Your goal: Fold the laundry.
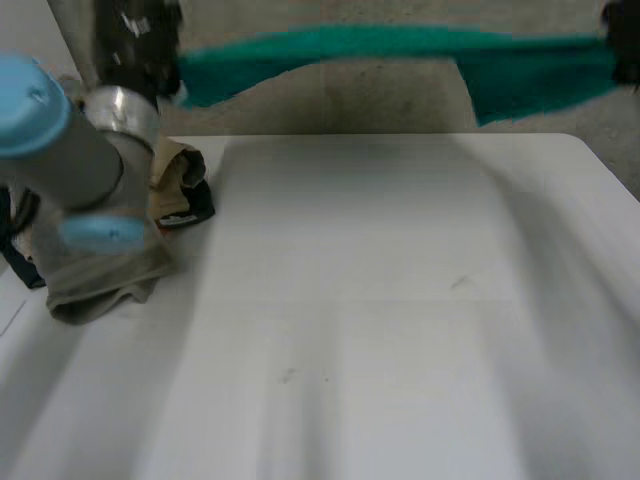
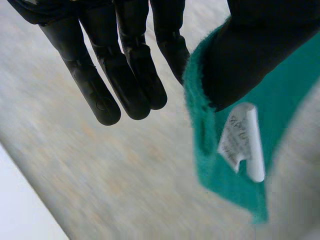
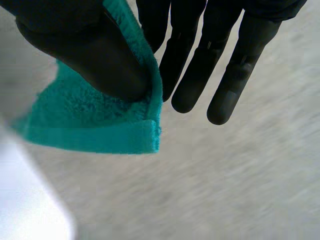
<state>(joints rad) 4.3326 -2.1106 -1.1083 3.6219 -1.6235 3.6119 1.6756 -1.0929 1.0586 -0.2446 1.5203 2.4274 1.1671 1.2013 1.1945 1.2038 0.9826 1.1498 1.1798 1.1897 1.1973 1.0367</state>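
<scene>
A green towel point(image 1: 400, 45) hangs stretched in the air beyond the far edge of the white table point(image 1: 400, 300), held between both hands. My left hand point(image 1: 135, 40) grips its left end. In the left wrist view the thumb of the left hand point(image 2: 125, 60) pinches the towel's edge point(image 2: 285, 120) beside a white label point(image 2: 242, 140), while the other fingers hang straight. My right hand point(image 1: 625, 40) holds the towel's right end. In the right wrist view the thumb of the right hand point(image 3: 200, 60) pinches a folded corner of the towel point(image 3: 90, 115).
A pile of laundry lies at the table's left side, with a beige garment point(image 1: 110, 275) and a dark item point(image 1: 195, 205) partly behind my left arm point(image 1: 60, 140). A grey wall stands beyond the table.
</scene>
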